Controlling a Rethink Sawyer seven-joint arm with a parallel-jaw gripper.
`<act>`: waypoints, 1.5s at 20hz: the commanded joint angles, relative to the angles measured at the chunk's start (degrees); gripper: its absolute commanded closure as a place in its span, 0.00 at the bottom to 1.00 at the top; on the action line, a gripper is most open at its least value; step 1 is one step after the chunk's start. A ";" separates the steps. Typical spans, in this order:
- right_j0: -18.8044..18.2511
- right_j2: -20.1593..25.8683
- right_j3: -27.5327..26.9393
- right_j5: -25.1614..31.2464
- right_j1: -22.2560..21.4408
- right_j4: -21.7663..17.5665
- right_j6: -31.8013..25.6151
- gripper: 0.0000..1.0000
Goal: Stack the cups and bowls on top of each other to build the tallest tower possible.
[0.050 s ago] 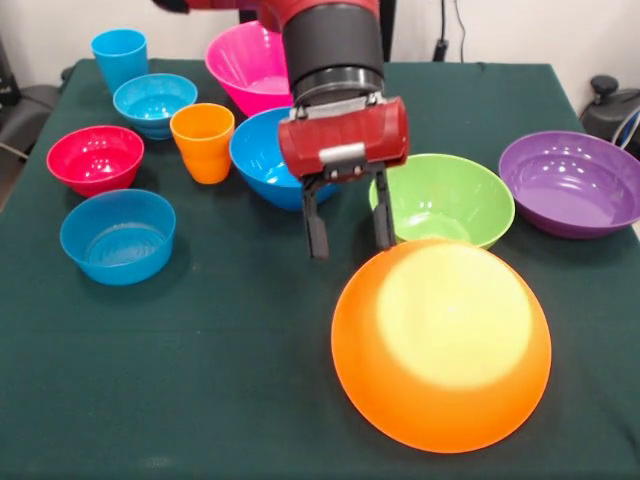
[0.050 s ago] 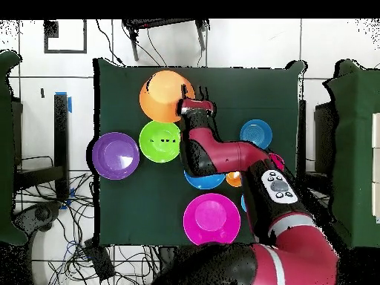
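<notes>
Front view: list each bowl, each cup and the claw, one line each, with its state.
large orange bowl: upside down, nothing stacked on it
green bowl: upright, empty
purple bowl: upright, empty
pink bowl: upright, empty
large blue bowl: upright
red bowl: upright, empty
two light blue bowls: upright, empty
orange cup: upright
light blue cup: upright
claw: open, holding nothing
</notes>
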 commanded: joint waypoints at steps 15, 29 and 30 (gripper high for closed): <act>8.62 -9.38 8.42 -10.67 4.48 8.10 7.23 0.00; 14.94 -13.10 9.59 -18.88 9.45 15.66 8.18 0.00; 15.29 -13.25 9.78 -18.97 9.41 16.20 8.33 0.00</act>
